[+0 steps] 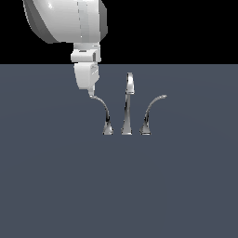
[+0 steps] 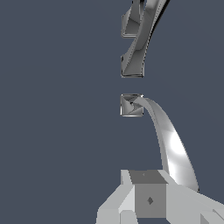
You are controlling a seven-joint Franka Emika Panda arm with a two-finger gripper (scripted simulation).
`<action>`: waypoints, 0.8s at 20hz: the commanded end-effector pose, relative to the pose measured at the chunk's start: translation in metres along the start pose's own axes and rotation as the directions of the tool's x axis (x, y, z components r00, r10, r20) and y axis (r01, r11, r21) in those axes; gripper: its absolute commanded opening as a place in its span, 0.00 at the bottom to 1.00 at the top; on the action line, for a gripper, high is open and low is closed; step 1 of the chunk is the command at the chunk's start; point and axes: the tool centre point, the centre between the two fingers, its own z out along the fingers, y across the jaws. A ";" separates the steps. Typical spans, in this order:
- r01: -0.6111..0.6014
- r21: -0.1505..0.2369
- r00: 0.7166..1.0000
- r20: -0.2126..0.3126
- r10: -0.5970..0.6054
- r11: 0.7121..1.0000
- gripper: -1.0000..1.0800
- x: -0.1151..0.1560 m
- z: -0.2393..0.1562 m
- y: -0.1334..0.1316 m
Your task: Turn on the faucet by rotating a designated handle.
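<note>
Claw (image 1: 91, 91) hangs at the tip of the handle (image 1: 103, 113), far from the flared base, likely for leverage on the turn. Can't tell if it's clenched or released; fingers aren't clear in either view. Handle stands just on the exterior view's left of the spout (image 1: 128, 104) and arcs away from it. Mirror lever (image 1: 151, 113) sits on the spout's other side, untouched. All 3 faucet pieces stand upright on the table (image 1: 186, 186).
</note>
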 end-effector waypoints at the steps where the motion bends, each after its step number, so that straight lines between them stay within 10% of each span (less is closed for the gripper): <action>1: 0.000 -0.022 1.000 -0.003 0.000 1.000 0.00 -0.002 0.008 0.014; 16: -0.002 -0.015 1.000 -0.002 0.002 1.000 0.00 0.011 0.006 0.044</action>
